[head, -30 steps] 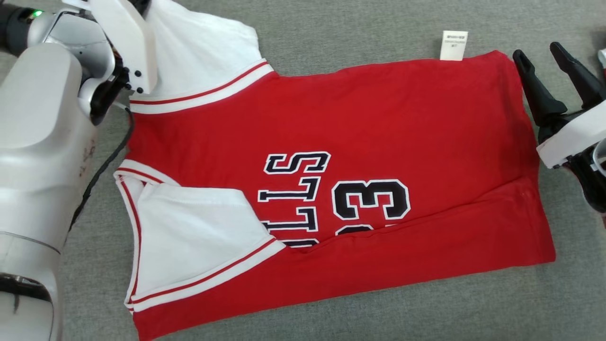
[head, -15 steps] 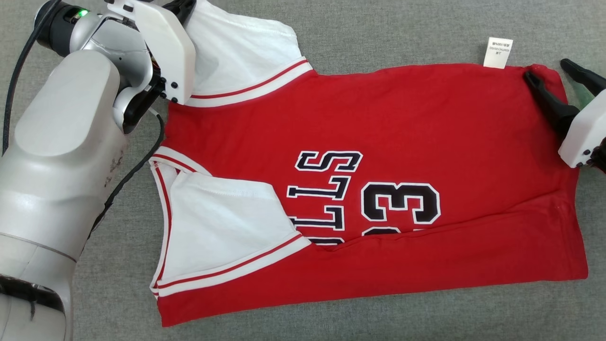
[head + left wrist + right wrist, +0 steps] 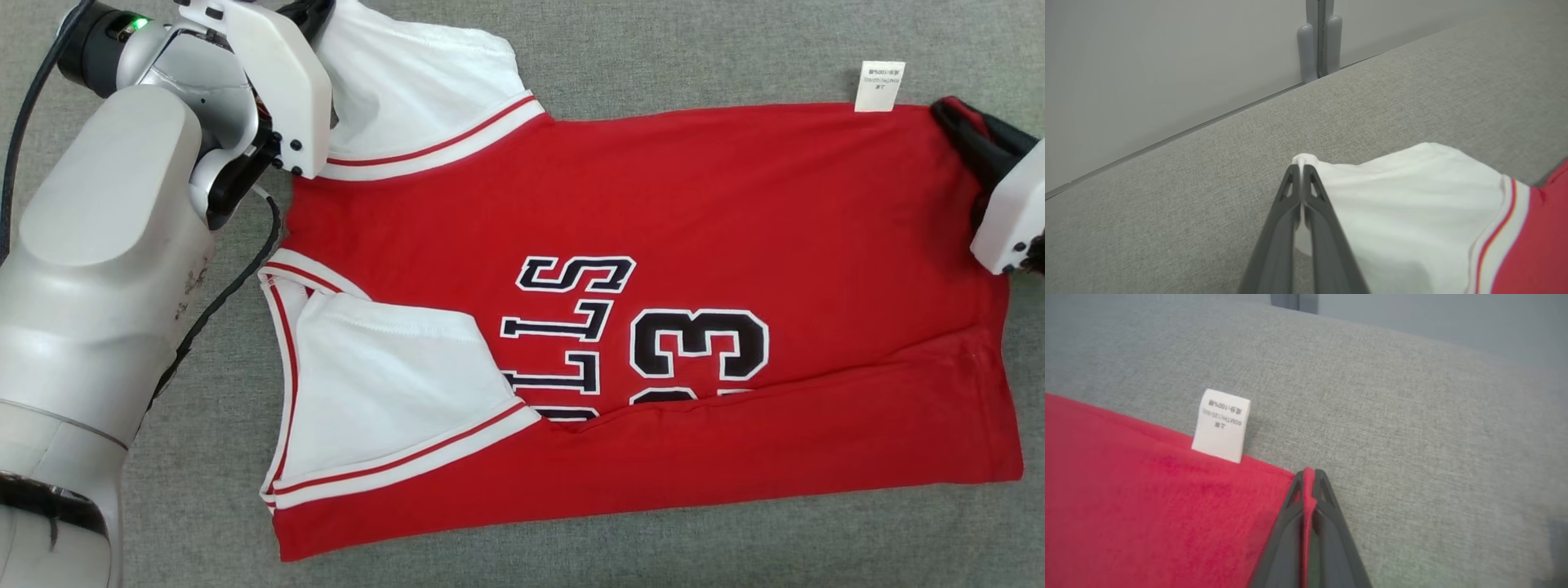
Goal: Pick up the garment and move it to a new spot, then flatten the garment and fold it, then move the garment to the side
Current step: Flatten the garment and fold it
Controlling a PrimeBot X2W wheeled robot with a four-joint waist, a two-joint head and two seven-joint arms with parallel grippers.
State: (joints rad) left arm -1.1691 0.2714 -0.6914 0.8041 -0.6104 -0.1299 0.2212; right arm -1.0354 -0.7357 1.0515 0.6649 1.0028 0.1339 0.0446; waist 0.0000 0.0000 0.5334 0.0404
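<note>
The garment (image 3: 653, 212) is a red jersey with white sleeves and black lettering, lying partly folded on the grey surface (image 3: 653, 49). My left gripper (image 3: 1301, 165) is shut on the tip of the far white sleeve (image 3: 1404, 196), at the top left of the head view (image 3: 306, 12). My right gripper (image 3: 1308, 473) is shut on the jersey's far right red corner (image 3: 1208, 506), at the right edge of the head view (image 3: 951, 114). A white care tag (image 3: 879, 85) sticks out from the far hem beside it (image 3: 1221, 425).
The grey fabric surface runs to a pale wall (image 3: 1147, 61) with a grey post (image 3: 1319, 41) at the far edge. My left forearm (image 3: 98, 269) lies along the garment's left side, with a black cable (image 3: 229, 286) hanging beside it.
My right gripper moved in onto the red corner and shut on it. The left gripper stayed shut on the sleeve. The head camera shifted, so the jersey sits further right in the picture.
</note>
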